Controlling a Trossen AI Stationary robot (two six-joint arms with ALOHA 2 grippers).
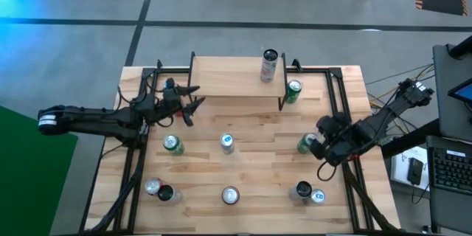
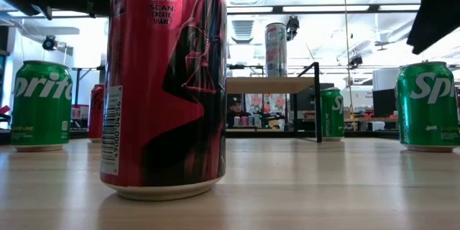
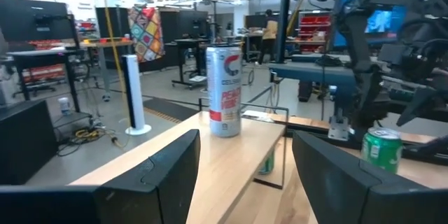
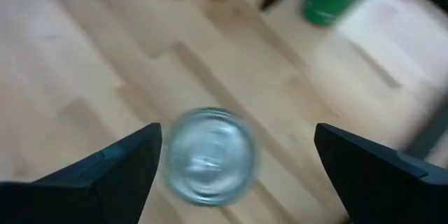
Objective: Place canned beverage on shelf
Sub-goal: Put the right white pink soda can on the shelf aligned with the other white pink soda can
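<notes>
A tall slim can (image 1: 269, 66) is standing upright on the light-wood top of the shelf (image 1: 228, 77), toward the shelf's right end; in the left wrist view the same can (image 3: 224, 91) is showing white and red lettering on the shelf (image 3: 231, 147). A green can (image 1: 293, 91) is sitting on the tabletop (image 1: 251, 162) just beside the shelf's right legs. The right gripper (image 1: 322, 141) is hovering in front of the shelf's right end, fingers spread wide and holding nothing, directly above another green can (image 1: 304, 144); the right wrist view is looking straight down on that can's silver top (image 4: 210, 155) between the two dark fingers (image 4: 119, 168). The left gripper (image 1: 193, 105) is hanging just off the shelf's left front corner, also open and empty, pointing along the shelf toward the tall can. Farther from the shelf, more cans are standing apart on the tabletop: one green (image 1: 172, 144), one blue-topped (image 1: 227, 143), and a front row including a red can (image 1: 230, 195) that is filling the low view (image 2: 165, 86). A person (image 3: 269, 24) is standing far back in the room.
</notes>
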